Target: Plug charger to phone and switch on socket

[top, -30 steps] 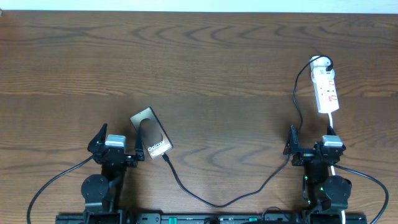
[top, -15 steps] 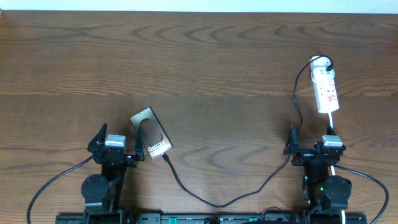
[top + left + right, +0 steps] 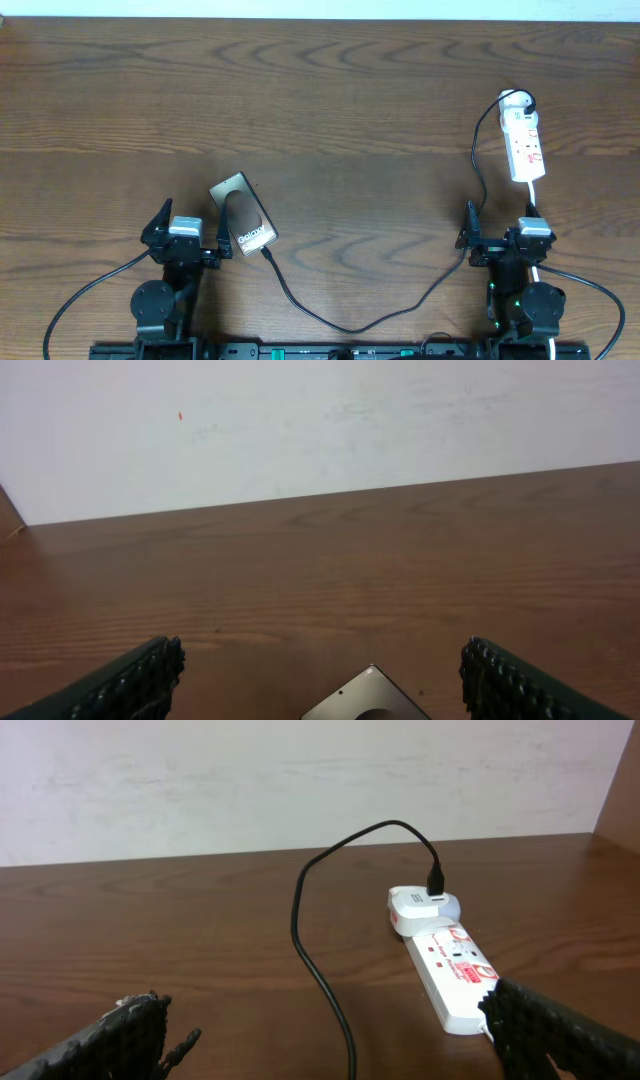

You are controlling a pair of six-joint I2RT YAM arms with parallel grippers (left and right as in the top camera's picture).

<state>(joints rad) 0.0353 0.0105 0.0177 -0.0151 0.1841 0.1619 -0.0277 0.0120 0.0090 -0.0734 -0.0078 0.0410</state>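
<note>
The phone (image 3: 243,213) lies on the table at the left, a silvery-grey slab with white "Galaxy" text. Its top corner shows in the left wrist view (image 3: 368,700). The black charger cable (image 3: 350,322) runs from the phone's lower end, along the table's front, up to the white socket strip (image 3: 524,145) at the far right. The cable (image 3: 315,960) and the socket (image 3: 450,970) also show in the right wrist view. My left gripper (image 3: 183,240) is open beside the phone's left. My right gripper (image 3: 505,245) is open just in front of the socket.
A white cord (image 3: 535,200) runs from the socket's near end toward the right arm. Thick black arm cables (image 3: 85,295) curve along the table's front edge. A pale wall (image 3: 320,420) stands behind the table's far edge.
</note>
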